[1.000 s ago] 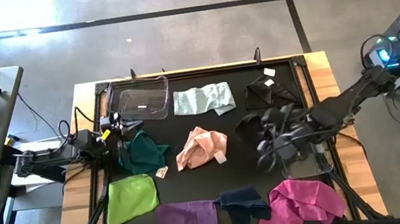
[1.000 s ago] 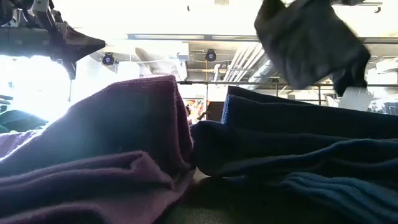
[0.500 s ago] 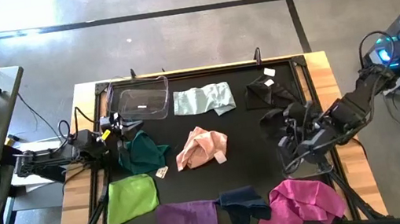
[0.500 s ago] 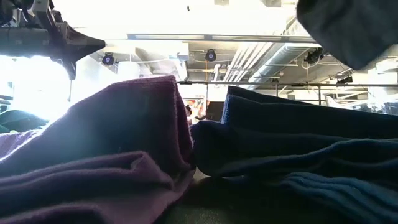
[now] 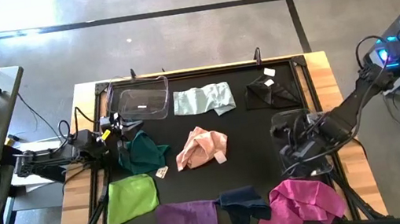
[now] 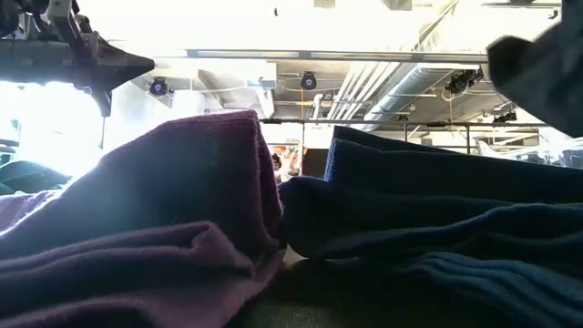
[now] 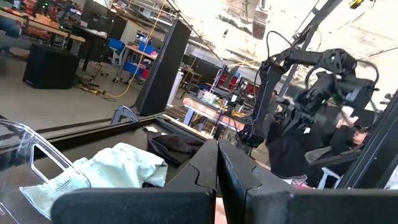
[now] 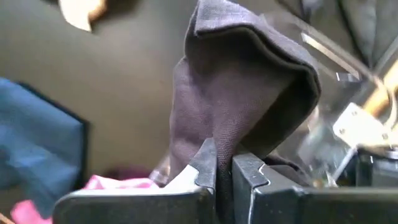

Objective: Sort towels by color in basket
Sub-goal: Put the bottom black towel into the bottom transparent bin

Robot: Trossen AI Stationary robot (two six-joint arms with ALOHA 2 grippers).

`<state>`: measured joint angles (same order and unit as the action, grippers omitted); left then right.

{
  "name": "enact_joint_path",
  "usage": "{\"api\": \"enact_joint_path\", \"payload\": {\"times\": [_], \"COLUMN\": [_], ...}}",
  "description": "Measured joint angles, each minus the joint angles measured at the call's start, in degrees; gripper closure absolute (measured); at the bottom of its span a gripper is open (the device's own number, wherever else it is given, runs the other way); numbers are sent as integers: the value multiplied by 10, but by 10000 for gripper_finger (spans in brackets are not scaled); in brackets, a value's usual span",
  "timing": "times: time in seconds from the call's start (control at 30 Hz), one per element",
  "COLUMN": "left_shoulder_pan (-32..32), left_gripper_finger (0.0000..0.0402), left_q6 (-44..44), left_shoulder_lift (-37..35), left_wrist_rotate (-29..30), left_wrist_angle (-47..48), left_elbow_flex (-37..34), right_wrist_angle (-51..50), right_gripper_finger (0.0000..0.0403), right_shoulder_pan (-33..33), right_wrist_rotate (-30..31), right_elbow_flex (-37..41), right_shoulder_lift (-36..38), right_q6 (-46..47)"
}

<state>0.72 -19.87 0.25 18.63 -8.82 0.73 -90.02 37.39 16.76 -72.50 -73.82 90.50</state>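
Since 1 s ago the right gripper (image 5: 291, 148) has pulled back toward the table's right edge w/ a black towel (image 8: 236, 99) pinched tight between its closed fingers; the cloth hangs bunched above the mat, over the gap between the 2nd black towel (image 5: 267, 91) and the magenta towel (image 5: 301, 202). In the low view it now shows only as a dark corner at the upper right, where before it hung mid-frame.

Left gripper (image 7: 217, 180) sits at the table's left edge, fingers pressed together, holding nothing, just beside the dark teal towel (image 5: 141, 151).

Other towels lie on the mat: mint (image 5: 203, 99) next to the clear basket (image 5: 141, 103), peach-pink (image 5: 200, 147) in the middle, lime green (image 5: 130, 199) front left, then purple (image 5: 187, 217) and navy (image 5: 241, 204) along the front edge, touching in the low view.
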Motion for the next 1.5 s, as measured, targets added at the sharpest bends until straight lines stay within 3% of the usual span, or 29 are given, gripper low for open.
{"api": "enact_joint_path", "payload": {"times": [0.17,0.47,1.2,1.5], "left_shoulder_pan": [0,0,0,0], "left_gripper_finger": [401,401,401,401], "left_q6": [1,1,2,1], "left_shoulder_lift": [0,0,0,0], "left_wrist_rotate": [0,1,11,11], "left_wrist_angle": [0,-4,-17,-17], "left_elbow_flex": [0,0,0,0], "right_wrist_angle": [0,12,277,300], "right_gripper_finger": [396,395,383,382], "right_shoulder_pan": [0,-15,-134,-143], "right_wrist_rotate": [-50,-84,-113,-140], "right_elbow_flex": [57,131,289,351], "right_shoulder_lift": [0,0,0,0], "right_q6": [40,96,-40,-18]}}
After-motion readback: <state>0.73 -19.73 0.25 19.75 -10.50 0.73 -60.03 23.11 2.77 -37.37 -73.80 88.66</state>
